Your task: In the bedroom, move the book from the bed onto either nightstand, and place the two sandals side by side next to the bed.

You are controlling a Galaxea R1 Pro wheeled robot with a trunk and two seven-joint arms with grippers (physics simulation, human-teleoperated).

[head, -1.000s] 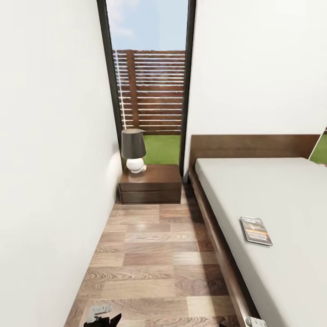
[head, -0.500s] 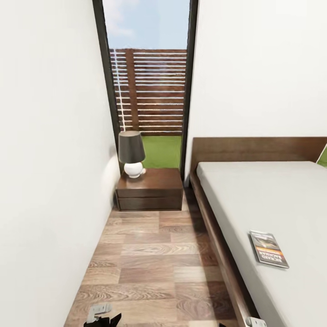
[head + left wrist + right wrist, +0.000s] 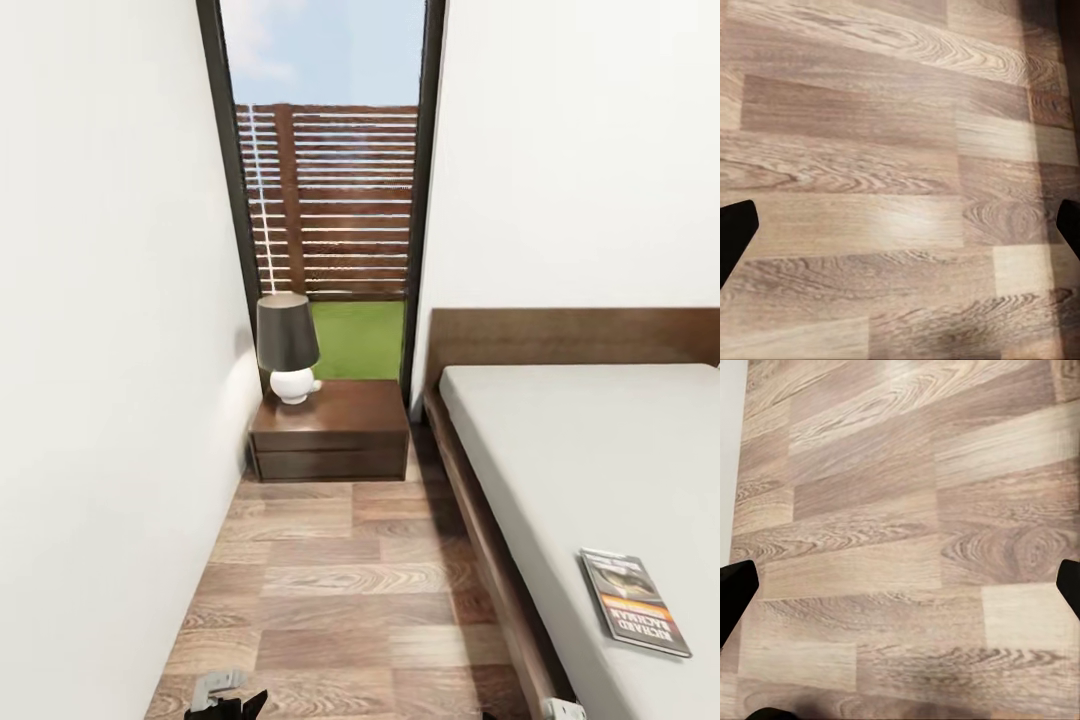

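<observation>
The book [image 3: 634, 601] lies flat on the pale mattress of the bed [image 3: 580, 450], near its left edge, at the right of the head view. A dark-brown nightstand [image 3: 335, 425] stands ahead against the window, left of the headboard. The sandals are out of view. My left gripper [image 3: 900, 229] is open over bare wood floor, its dark fingertips [image 3: 735, 229] far apart. My right gripper [image 3: 900, 592] is open the same way above the floor, with nothing between its fingers.
A lamp [image 3: 288, 345] with a dark shade and white base takes the left half of the nightstand top. A white wall [image 3: 100, 400] closes the left side of the narrow floor aisle [image 3: 340, 590]. The bed frame [image 3: 500, 580] borders the aisle's right.
The whole view has shifted as the camera moved forward along the aisle: nightstand and bed look nearer, and the book sits lower and further right in the picture. The things themselves have not moved.
</observation>
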